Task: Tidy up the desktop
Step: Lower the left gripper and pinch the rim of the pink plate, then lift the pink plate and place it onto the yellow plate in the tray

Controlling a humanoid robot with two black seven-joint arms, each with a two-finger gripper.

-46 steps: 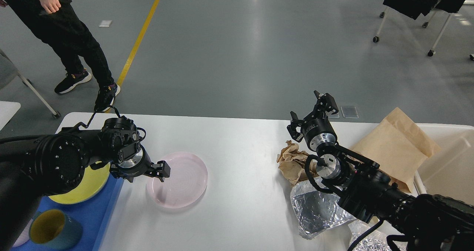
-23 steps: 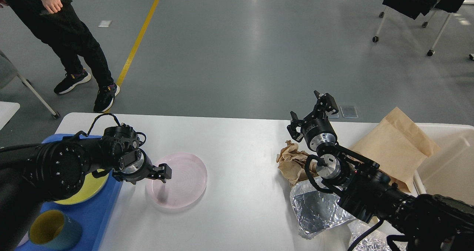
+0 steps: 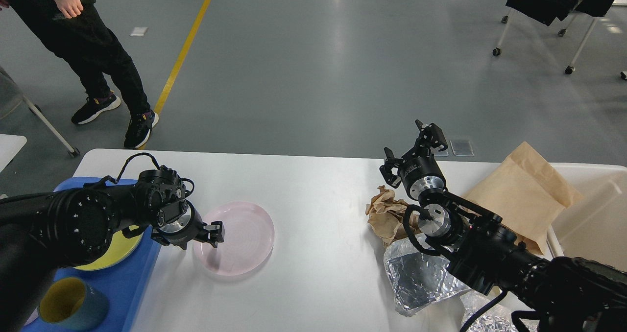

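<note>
The white desktop fills the lower part of the head view. A pale pink plate lies on it left of centre. My left gripper is low at the plate's left rim, open, its fingers on either side of the rim. My right gripper hangs above the desktop's far right part, open wide and empty, just behind a crumpled brown paper wad. Crinkled silver foil lies in front of the wad, partly hidden by my right arm.
A blue tray at the left edge holds a yellow plate and a yellow-lined teal cup. A brown paper bag leans into a cream bin at right. A person stands beyond the far left corner.
My left gripper has sunk and drawn back slightly toward the pink plate's left rim. The right arm has not moved. The person's feet have not shifted.
</note>
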